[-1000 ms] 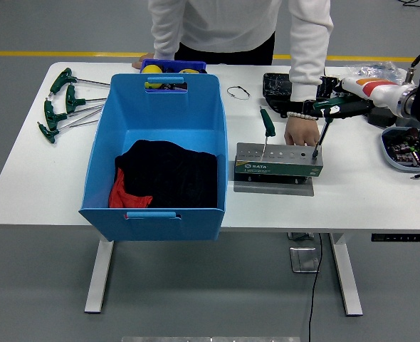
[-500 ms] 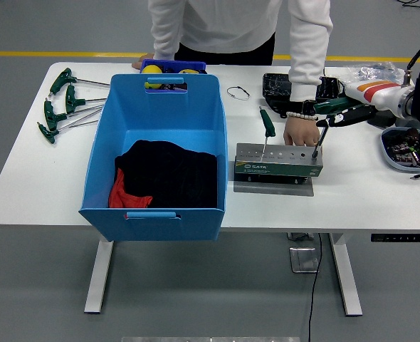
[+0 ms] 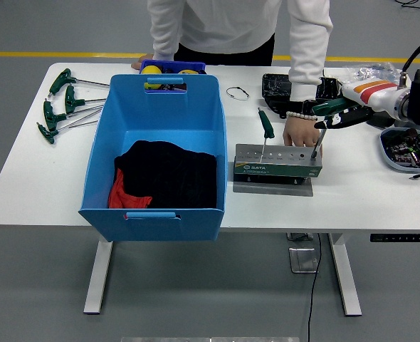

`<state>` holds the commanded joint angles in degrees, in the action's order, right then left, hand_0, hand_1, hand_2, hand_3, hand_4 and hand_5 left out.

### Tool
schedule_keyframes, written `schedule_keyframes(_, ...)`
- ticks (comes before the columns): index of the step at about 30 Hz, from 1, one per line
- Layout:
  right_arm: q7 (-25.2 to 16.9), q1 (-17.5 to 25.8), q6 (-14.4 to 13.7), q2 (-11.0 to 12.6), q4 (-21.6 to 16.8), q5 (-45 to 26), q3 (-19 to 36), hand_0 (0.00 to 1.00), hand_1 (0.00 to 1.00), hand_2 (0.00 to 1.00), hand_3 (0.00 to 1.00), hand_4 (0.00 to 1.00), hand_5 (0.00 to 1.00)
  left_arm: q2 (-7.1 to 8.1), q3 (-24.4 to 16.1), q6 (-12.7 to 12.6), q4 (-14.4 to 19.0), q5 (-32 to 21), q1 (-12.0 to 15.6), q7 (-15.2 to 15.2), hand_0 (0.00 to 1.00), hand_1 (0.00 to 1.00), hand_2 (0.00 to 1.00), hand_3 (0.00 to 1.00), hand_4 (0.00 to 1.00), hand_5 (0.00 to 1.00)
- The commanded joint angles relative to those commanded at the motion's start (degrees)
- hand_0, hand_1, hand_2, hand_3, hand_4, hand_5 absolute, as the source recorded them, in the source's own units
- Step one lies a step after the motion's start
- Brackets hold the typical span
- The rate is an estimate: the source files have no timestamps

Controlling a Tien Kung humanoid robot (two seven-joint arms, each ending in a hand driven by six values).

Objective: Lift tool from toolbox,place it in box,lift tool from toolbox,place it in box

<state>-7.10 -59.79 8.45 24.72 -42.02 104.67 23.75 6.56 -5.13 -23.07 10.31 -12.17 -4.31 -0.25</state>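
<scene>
Green-handled tool [image 3: 322,125], slim shaft, tip in toolbox [image 3: 278,163].
My right hand [image 3: 342,112] grips its handle, barely shifted since before.

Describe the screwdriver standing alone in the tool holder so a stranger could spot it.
Right of the big blue bin sits a grey tool block. The green-handled screwdriver stands upright in its left end, untouched, unlike the one at its right end, which the robot's hand is on.
</scene>
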Motion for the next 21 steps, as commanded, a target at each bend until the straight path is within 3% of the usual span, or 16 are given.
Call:
schedule_keyframes(1,0.0,0.0,-0.3,0.0,0.1,0.0,-0.1,0.2,0.126,0.16,0.214,0.998,0.998,0.0,0.1,0.0,0.0,-0.1,0.0,0.0,0.521,0.51,0.535,0.688,0.726,0.672)
schedule_keyframes(12,-0.8,0.5,-3.8,-0.2,0.8,1.4,-0.5,0.162,0.097,0.125,0.174,0.998,0.935,-0.03,-3.6,-0.2,0.0,3.9,0.0,0.7,0.52,0.508,0.533,0.687,0.725,0.671)
schedule_keyframes(13,-0.9,0.5,-4.2,-0.2,0.8,1.7,-0.5,0.123,0.058,0.093,0.126,0.998,0.758,-0.03,-3.9,-0.2,0.0,4.2,0.0,0.7,0.519,0.507,0.533,0.687,0.724,0.671)
schedule_keyframes(21,-1.9,1.2,-7.2,-0.2,0.9,2.8,-0.5,0.102,0.032,0.066,0.088,0.998,0.711,-0.06,-5.1,-0.3,0.0,5.7,0.1,1.1,0.519,0.507,0.532,0.687,0.724,0.672)
